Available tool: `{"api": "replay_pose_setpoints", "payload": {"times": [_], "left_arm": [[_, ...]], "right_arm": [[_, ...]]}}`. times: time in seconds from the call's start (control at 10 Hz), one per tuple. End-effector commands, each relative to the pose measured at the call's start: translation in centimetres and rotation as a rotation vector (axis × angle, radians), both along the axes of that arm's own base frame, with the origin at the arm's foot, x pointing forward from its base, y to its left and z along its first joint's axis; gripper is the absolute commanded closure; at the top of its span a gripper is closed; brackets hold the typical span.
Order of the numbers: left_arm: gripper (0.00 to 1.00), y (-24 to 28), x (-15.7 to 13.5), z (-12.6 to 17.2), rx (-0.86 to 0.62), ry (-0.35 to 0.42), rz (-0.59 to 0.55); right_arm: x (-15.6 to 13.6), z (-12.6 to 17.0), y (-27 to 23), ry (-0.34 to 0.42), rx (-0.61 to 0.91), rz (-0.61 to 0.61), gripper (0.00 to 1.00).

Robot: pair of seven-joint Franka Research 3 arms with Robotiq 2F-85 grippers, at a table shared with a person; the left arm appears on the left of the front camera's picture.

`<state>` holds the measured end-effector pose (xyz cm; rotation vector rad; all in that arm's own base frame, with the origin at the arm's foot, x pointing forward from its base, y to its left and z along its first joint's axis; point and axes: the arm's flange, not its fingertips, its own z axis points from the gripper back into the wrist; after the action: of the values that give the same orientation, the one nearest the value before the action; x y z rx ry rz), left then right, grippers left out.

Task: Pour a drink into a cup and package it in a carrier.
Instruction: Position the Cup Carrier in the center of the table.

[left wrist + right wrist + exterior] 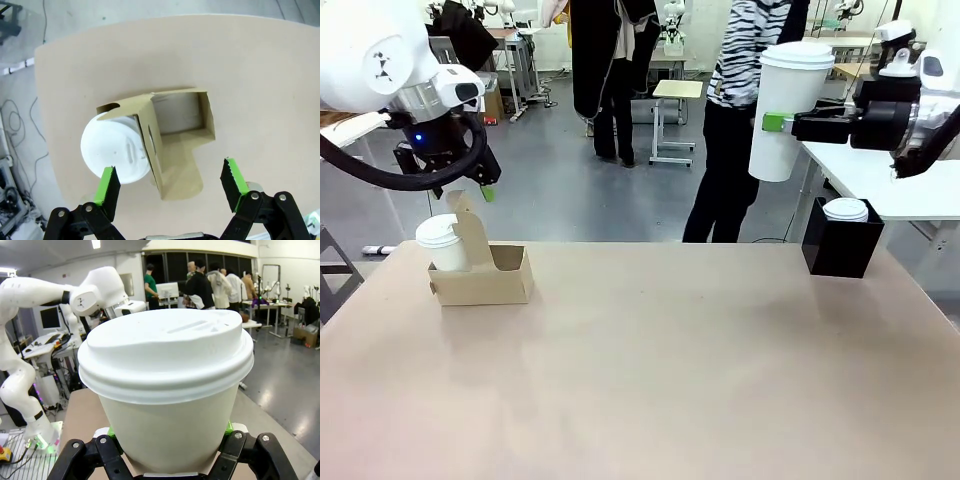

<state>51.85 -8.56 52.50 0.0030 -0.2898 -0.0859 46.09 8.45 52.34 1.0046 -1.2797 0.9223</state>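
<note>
Above the carrier, which holds one lidded cup, the left gripper hangs wide open; far right of the carrier, the right gripper clamps a second cup aloft.

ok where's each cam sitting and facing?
Front: robot's side, facing across the tan table at a person; left arm and right arm show.
Left wrist: above, looking down past the open left gripper at the brown cardboard carrier.
Right wrist: looks along the right gripper, shut on a white lidded paper cup.
Shared: front also shows that carrier and cup.
</note>
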Motion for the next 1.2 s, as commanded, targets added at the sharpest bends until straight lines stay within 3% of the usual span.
{"api": "replay_pose_setpoints", "payload": {"times": [0.0, 0.3, 0.7, 0.8, 0.9, 1.0, 1.1], "left_arm": [[0.0, 0.1, 0.4, 0.5, -0.03, -0.031, 0.045], [0.0, 0.0, 0.0, 0.0, 0.0, 0.0, 0.0], [0.0, 0.0, 1.4, -0.5, 0.016, -0.004, 0.104], [0.59, 0.0, 1.5, -0.8, 0.025, 0.016, 0.115], [0.6, 0.3, 1.6, -1.0, 0.023, 0.028, 0.126], [1.0, 0.5, 1.7, -1.1, 0.032, 0.031, 0.141], [1.0, 0.7, 1.8, -1.2, 0.034, 0.043, 0.145]], "right_arm": [[0.2, 0.5, 0.2, -0.007, 0.007, -0.002, 0.2], [0.2, 0.5, 0.2, -0.007, 0.007, -0.002, 0.2], [0.2, 0.5, 0.2, -0.007, 0.007, -0.002, 0.2], [0.2, 0.5, 0.2, -0.007, 0.007, -0.002, 0.2], [0.2, 0.5, 0.2, -0.007, 0.007, -0.002, 0.2], [0.2, 0.5, 0.2, -0.007, 0.007, -0.002, 0.2], [0.2, 0.5, 0.2, -0.007, 0.007, -0.002, 0.2]]}}
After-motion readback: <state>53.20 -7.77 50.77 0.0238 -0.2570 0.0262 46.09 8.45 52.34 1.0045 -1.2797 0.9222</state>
